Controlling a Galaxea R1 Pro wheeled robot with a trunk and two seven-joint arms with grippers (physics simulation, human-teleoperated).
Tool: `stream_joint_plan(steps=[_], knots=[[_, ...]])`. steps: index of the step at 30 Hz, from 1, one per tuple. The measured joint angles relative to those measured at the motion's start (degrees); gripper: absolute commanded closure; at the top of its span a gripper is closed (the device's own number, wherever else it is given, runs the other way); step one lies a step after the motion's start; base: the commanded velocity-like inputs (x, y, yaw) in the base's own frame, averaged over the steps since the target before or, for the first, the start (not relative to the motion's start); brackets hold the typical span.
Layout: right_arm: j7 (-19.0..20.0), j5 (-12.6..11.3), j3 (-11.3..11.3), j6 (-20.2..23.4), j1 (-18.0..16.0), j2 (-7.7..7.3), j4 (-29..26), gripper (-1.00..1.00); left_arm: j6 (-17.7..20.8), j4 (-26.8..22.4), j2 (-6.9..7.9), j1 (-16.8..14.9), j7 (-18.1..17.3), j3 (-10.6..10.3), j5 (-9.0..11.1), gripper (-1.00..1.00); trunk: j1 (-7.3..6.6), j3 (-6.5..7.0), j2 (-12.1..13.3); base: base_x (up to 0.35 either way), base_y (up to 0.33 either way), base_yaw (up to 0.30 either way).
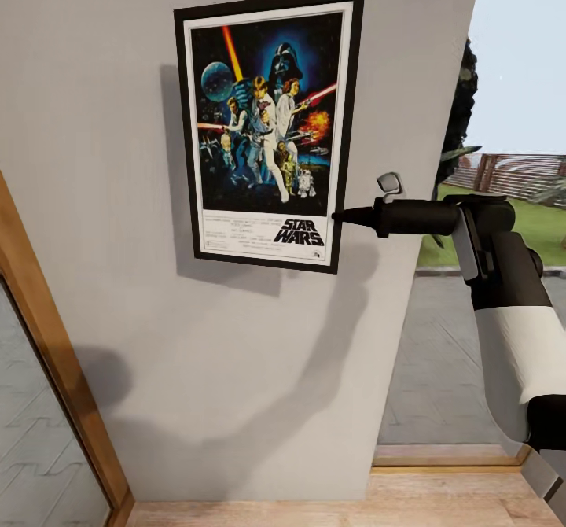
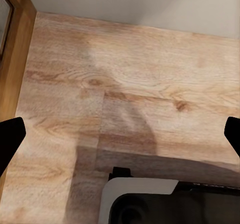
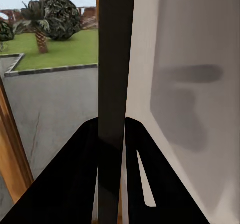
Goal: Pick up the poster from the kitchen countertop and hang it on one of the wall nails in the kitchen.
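The black-framed Star Wars poster stands upright and clear of the grey wall, in front of it, slightly tilted. From the right, my right gripper reaches in and is shut on the poster's lower right edge. In the right wrist view the dark frame edge runs between the two black fingers, beside the wall. My left gripper is open, its fingertips far apart over the wooden floor, holding nothing. No wall nail shows; any behind the poster is hidden. The kitchen countertop is out of view.
A wooden door frame with glass runs down the left. Right of the wall's edge is a tall window onto paving, lawn and trees. Wooden floor lies below, and my white base sits near the left gripper.
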Motion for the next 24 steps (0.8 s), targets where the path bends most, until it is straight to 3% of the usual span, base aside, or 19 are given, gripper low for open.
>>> stream_joint_plan(steps=[6,13,24], knots=[[0.0,0.0,0.0,0.0,0.0,0.0,0.0,1.0,0.0,0.0,0.0,0.0,0.0,0.0,0.0,-1.0,0.0,0.0,0.0,0.019,0.0,0.0],[0.0,0.0,0.0,0.0,0.0,0.0,-0.1,1.0,0.0,0.0,0.48,0.0,-0.1,0.0,0.1,-1.0,-0.02,0.0,0.0,0.184,0.0,0.0],[0.0,0.0,-0.1,0.0,0.0,-0.01,-0.1,1.0,0.0,-0.1,0.69,0.0,-2.5,0.0,0.0,-1.0,0.0,0.0,0.0,0.039,0.047,0.0]])
